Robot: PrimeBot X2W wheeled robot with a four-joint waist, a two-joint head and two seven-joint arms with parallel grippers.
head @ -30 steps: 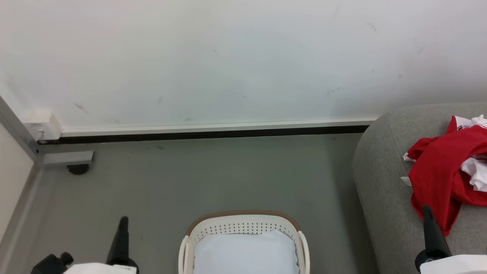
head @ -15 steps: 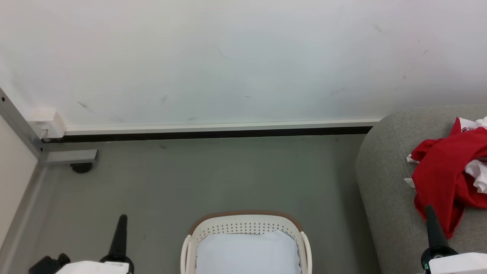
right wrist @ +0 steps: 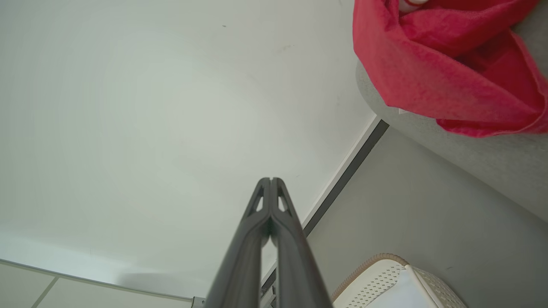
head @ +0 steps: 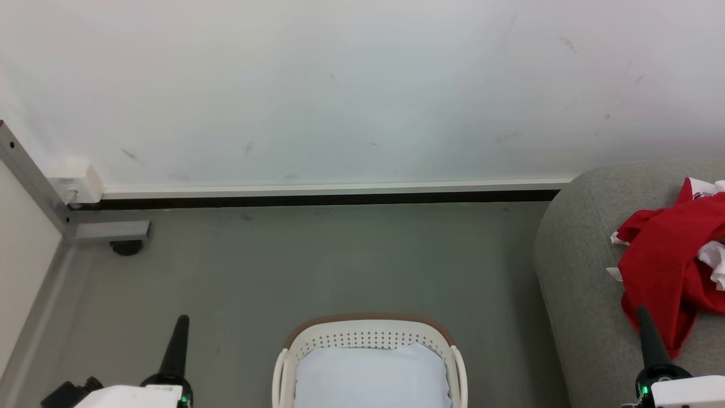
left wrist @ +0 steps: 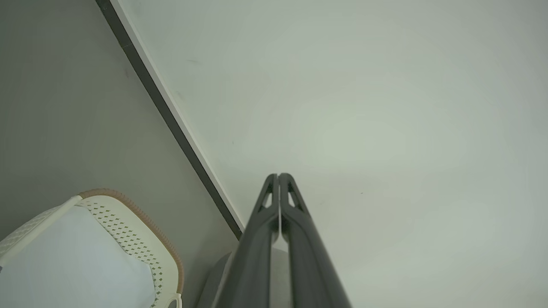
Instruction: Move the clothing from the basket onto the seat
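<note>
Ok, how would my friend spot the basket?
Start at the big white wall and look down to the grey floor in front of it. The basket sits there, left of the grey sofa. It is the cream plastic tub with little holes and a brown rim, unlike the soft sofa with red clothing on it.

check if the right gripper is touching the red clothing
Apart. In the right wrist view bare wall shows between the right gripper and the clothing on the seat; the head view's overlap is only line of sight.
</note>
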